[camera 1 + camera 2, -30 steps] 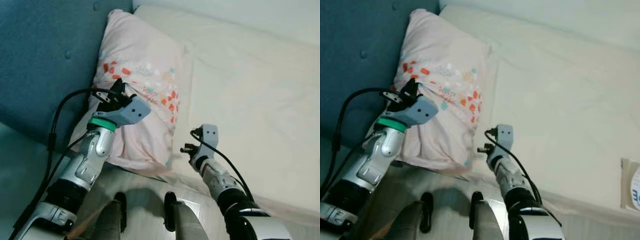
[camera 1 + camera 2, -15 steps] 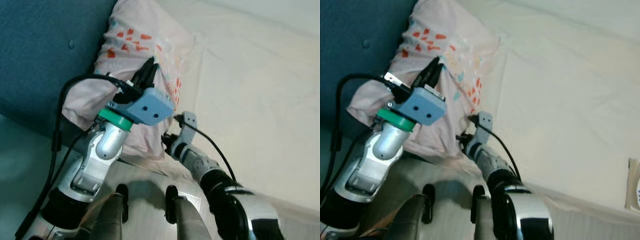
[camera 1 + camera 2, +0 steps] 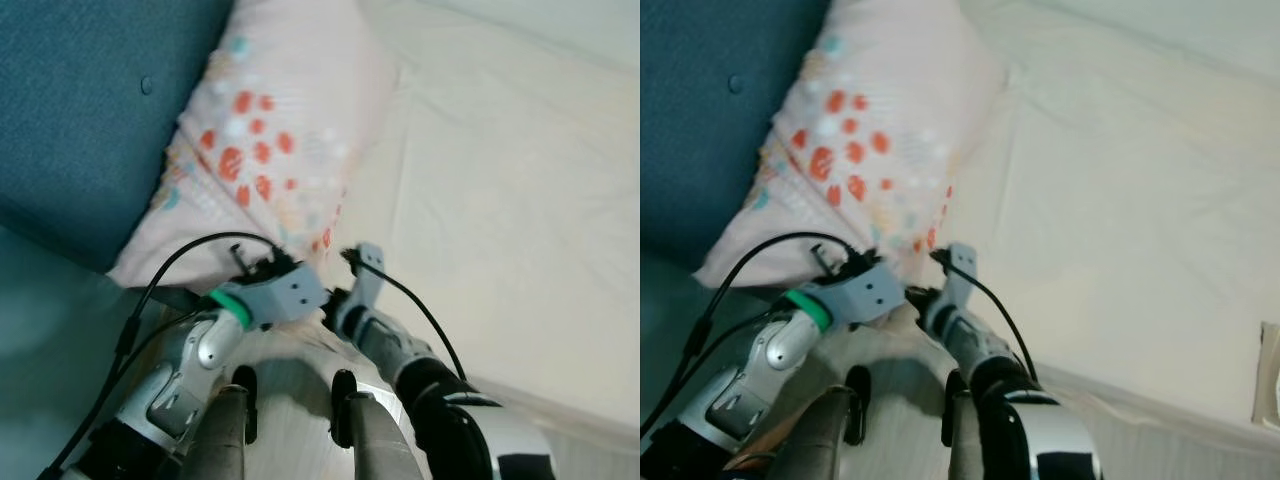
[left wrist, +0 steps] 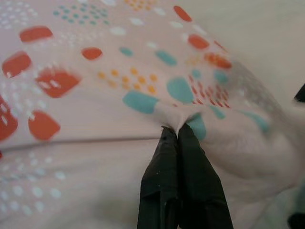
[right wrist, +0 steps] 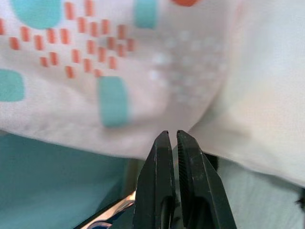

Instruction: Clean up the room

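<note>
Pink patterned pillow (image 3: 270,150) lies at the bed's (image 3: 500,200) head, against the blue headboard (image 3: 80,110). Left gripper (image 4: 177,136) pinches its cover fabric, fingers closed; right gripper (image 5: 169,138) closed, empty, just beside the corner. Judgement — pull gently, thin pinch may slip

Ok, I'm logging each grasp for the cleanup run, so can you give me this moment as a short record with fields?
scene: pink patterned pillow lying on a cream bed sheet, against a blue headboard
left gripper: fingers shut, pinching a fold of the pillow fabric
right gripper: fingers shut with nothing between them, at the pillow's lower edge
pillow state: near corner gathered at the left gripper
</note>
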`<state>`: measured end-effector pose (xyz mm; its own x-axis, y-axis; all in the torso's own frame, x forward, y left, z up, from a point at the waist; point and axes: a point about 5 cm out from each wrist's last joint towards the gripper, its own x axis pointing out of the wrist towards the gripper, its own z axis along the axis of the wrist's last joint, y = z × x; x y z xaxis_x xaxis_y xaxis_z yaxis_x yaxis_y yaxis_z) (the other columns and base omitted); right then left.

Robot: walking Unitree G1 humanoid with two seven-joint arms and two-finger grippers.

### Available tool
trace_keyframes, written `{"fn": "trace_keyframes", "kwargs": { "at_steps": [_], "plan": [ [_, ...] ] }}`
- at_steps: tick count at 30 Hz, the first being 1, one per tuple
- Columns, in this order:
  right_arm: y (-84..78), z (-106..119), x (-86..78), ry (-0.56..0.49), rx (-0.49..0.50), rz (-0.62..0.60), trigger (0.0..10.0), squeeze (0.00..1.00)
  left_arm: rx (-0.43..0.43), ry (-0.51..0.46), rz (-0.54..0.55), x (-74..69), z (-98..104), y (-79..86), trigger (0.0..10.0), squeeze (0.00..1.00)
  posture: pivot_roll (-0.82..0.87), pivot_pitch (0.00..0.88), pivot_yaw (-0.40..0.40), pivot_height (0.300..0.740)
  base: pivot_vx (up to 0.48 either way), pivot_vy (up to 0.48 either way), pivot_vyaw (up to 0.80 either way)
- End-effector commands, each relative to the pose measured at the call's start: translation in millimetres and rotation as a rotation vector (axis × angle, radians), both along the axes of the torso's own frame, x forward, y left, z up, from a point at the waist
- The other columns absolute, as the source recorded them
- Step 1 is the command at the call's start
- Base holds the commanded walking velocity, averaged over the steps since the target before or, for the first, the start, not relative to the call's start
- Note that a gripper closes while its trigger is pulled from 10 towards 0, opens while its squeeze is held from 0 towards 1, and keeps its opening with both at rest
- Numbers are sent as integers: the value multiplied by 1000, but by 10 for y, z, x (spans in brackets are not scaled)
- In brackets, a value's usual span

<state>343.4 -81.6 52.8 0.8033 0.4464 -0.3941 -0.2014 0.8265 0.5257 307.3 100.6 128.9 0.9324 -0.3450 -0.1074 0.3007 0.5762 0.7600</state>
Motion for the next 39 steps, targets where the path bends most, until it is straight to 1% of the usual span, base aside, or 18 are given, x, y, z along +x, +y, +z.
{"fn": "trace_keyframes", "kwargs": {
  "at_steps": [1,2,8,9,10,14,16,17,18,21,26,27,29,31,32,35,38,39],
  "plan": [
    [-69,-173,-118,56,-6,-20,10000,0,-25,60,31,5,-132,-31,0,0,24,373,-10,740,0,0,0],
    [-232,-204,-126,45,-20,-53,10000,0,-108,63,125,148,-54,-9,0,0,13,367,-11,740,0,0,0],
    [-338,-175,-99,13,-28,-72,10000,0,-151,18,178,268,71,12,0,0,-6,350,-13,740,0,0,0],
    [-373,-126,-67,-22,-19,-76,10000,0,-145,-28,194,334,151,35,7765,0,-12,346,-14,740,0,0,0],
    [-393,-54,-26,-78,-14,-65,10000,0,-142,-114,207,398,272,65,10000,0,-23,331,-12,740,0,0,0],
    [-400,-5,-2,-117,-11,-56,10000,0,-139,-171,214,432,351,84,10000,0,-23,331,-12,740,0,0,0],
    [-372,97,29,-214,-14,-17,10000,0,-120,-238,203,431,422,125,10000,90,-35,304,-2,740,0,0,0],
    [-335,206,38,-317,-17,28,10000,0,-95,-270,188,403,447,182,10000,1000,-40,286,10,740,0,0,0],
    [-335,206,38,-317,-17,28,10000,0,-95,-270,188,403,447,182,10000,1000,-40,286,10,740,0,0,0],
    [-316,430,-73,-518,-12,109,10000,0,-43,-171,192,238,276,482,10000,1000,-49,253,24,740,0,0,0],
    [-368,427,-146,-543,-42,122,10000,0,-9,-74,207,135,124,658,10000,1000,-48,240,23,740,0,0,0],
    [-459,376,-204,-539,-73,111,10000,0,-14,126,152,-39,-90,800,10000,0,-45,215,20,740,0,0,0],
    [-459,376,-204,-539,-73,111,10000,0,-14,126,152,-39,-90,800,10000,0,-45,215,20,740,0,0,0],
    [-515,370,-241,-546,-95,96,10000,0,-112,180,98,-155,-85,871,10000,0,-46,196,20,740,0,0,0],
    [-514,417,-250,-576,-101,92,10000,0,-206,107,102,-147,44,884,10000,0,-48,180,19,740,0,0,0],
    [-497,505,-267,-625,-104,88,10000,0,-326,-16,115,-128,238,886,10000,0,-50,165,20,740,0,0,0],
    [-443,778,-252,-772,-97,2,10000,0,-506,-194,115,-81,530,674,10000,0,-64,134,15,740,0,0,0],
    [-443,778,-252,-772,-97,2,10000,0,-506,-194,115,-81,530,674,10000,0,-64,134,15,740,0,0,0]
  ]
}}
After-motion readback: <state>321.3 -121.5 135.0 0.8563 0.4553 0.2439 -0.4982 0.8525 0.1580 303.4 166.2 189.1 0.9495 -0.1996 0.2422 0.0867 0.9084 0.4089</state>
